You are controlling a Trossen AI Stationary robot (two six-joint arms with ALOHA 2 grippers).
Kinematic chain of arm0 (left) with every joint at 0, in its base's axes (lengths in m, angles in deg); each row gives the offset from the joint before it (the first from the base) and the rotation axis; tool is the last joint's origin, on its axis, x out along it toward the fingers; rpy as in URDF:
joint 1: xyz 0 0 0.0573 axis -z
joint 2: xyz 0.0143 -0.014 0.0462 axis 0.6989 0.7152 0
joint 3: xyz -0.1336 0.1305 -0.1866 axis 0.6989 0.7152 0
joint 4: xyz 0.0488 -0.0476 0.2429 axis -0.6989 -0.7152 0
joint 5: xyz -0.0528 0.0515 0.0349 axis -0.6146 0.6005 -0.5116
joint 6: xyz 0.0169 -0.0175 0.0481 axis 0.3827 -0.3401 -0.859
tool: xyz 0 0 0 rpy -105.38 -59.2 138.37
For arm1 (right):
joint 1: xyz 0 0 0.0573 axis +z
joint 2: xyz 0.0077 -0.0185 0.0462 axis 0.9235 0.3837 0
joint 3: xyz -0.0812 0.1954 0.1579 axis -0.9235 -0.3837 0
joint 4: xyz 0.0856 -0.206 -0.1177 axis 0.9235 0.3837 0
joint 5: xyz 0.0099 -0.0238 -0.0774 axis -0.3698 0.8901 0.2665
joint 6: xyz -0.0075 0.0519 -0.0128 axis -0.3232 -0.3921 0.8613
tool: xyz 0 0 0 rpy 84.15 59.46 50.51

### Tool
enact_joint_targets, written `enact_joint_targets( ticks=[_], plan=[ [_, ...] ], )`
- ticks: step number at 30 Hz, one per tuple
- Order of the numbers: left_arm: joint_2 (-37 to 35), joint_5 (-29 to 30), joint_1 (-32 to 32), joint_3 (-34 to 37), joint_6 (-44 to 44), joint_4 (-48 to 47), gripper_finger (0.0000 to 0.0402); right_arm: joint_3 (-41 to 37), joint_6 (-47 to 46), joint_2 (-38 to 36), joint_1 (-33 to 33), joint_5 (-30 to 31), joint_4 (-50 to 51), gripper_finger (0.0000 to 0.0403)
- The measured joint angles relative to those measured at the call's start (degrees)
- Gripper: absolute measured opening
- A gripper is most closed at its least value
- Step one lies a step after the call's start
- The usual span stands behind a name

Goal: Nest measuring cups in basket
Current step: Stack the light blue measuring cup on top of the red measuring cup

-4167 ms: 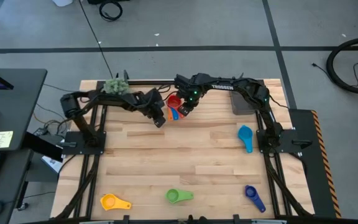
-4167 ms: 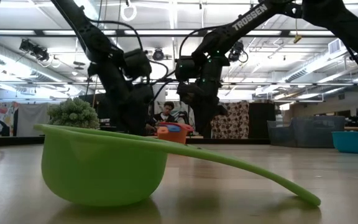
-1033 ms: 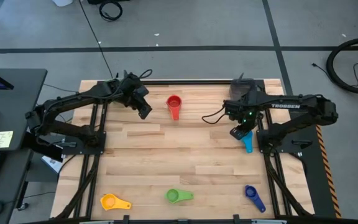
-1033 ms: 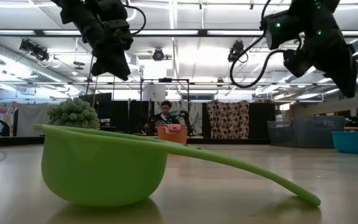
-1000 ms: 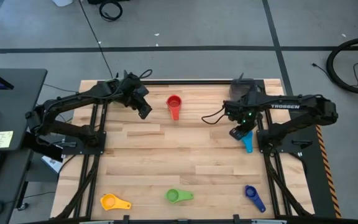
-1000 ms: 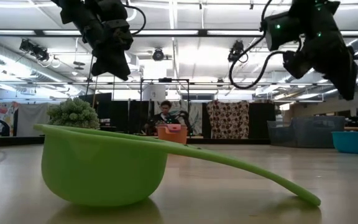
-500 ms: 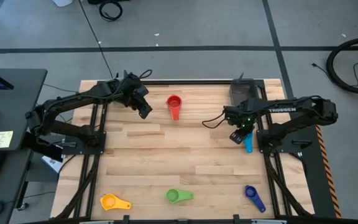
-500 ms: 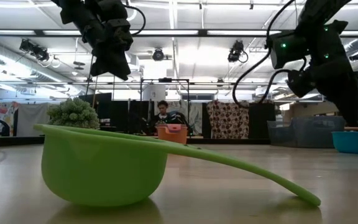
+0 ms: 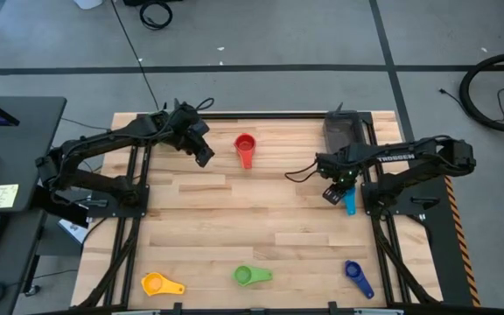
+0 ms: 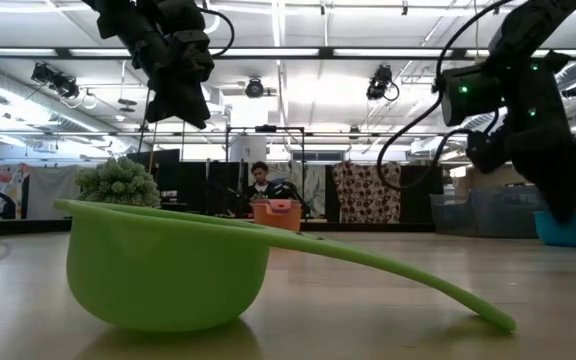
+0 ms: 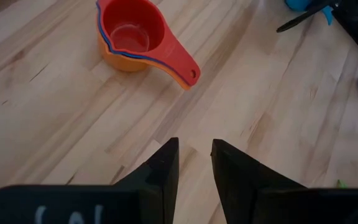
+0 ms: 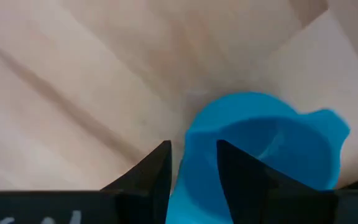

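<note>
Two arms over the wooden table [image 9: 261, 219]; R gripper [image 9: 333, 194] sits low at approx 3 o'clock of table centre, right on the light blue cup [image 9: 349, 204], and the R wrist cam shows its fingers [image 12: 145, 177] a little apart, straddling that cup's near rim [image 12: 260, 155], one finger outside the wall, one over the bowl – touching or not, can't tell. L gripper [image 9: 204, 157] hangs in the air at approx 10 o'clock, fingers [image 11: 163, 171] with a narrow gap, nothing between them. Just beside it toward 12 o'clock, a nested stack: red cup [image 9: 245, 145] on top, blue and orange rims showing under it in the L wrist cam [image 11: 132, 37], handles lined up. Basket [image 9: 341, 133] stands at approx 1–2 o'clock by the far edge, near the R arm. Near edge: yellow cup [image 9: 157, 283] at 7 o'clock, green cup [image 9: 248, 276] at 6, dark blue cup [image 9: 355, 273] at 5, all well apart. Fuzzy green plant ball [image 10: 118, 182] at far L in low cam
</note>
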State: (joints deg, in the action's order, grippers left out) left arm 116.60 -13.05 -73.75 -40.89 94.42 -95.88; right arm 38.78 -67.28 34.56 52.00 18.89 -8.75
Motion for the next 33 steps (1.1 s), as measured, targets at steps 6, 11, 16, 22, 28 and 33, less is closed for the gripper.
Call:
enact_joint_targets(
  ticks=[6, 11, 16, 22, 28, 33],
  plan=[
    [0.0, 0.0, 0.0, 0.0, 0.0, 0.4, 0.0101, -1.6, 0.0, 0.0, 0.0, 2.4, -4.6, 0.0114],
    [0.0, 0.0, 0.0, 0.0, 0.9, 0.4, 0.0101, -1.5, -0.2, -0.1, 0.0, 2.6, -7.8, 0.0034],
    [0.0, 0.0, 0.0, 0.0, 1.4, 0.3, 0.0101, -0.3, -1.6, 0.0, 0.0, 3.9, -8.3, 0.0017],
    [0.0, 2.6, 0.0, 0.0, 1.4, 0.3, 0.0101, 3.9, -3.6, 0.1, 0.1, 3.3, -8.1, 0.0012],
    [0.0, 3.2, 0.0, 0.0, 1.2, -0.4, 0.0101, 11.2, -9.7, 0.2, 0.1, 4.4, -7.9, 0.0012],
    [0.0, 3.8, 0.0, 0.0, -0.6, -0.5, 0.0101, 20.9, -8.9, 5.1, 0.1, 6.1, -7.4, 0.0012]
  ],
)
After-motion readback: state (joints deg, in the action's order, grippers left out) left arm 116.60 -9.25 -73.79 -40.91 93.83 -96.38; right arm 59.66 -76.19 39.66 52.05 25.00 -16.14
